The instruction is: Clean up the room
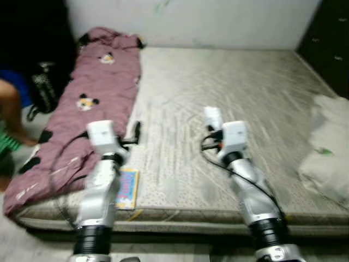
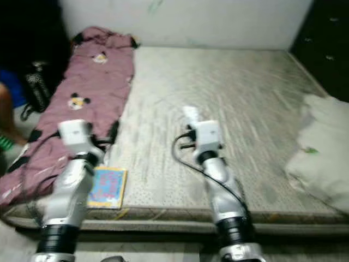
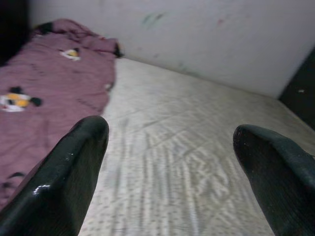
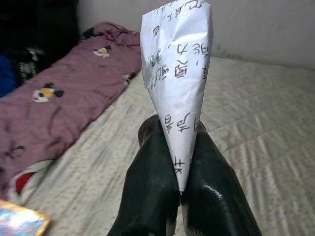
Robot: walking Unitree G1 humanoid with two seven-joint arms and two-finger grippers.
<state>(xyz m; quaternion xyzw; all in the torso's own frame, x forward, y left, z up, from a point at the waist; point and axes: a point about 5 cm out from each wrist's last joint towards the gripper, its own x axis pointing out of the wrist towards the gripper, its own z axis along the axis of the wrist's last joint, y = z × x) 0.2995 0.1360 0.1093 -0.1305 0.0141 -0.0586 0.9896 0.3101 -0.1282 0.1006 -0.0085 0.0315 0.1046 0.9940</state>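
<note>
My right gripper (image 4: 178, 147) is shut on a folded white paper (image 4: 179, 73) with handwritten characters; it stands up from between the fingers. In the eye view the paper (image 1: 212, 117) is held above the middle of the bare grey mattress (image 1: 245, 87). My left gripper (image 3: 172, 147) is open with nothing between its fingers (image 3: 74, 167), held over the mattress near the edge of a mauve blanket (image 1: 98, 93) with cartoon mouse prints. A colourful booklet (image 1: 128, 188) lies near the mattress's front edge, below my left arm.
A crumpled white cloth (image 1: 327, 147) lies at the mattress's right side. A dark bag (image 1: 43, 87) and part of a person's leg (image 1: 11, 112) are on the left beside the bed. A white wall runs behind; dark furniture (image 1: 332, 38) stands at the far right.
</note>
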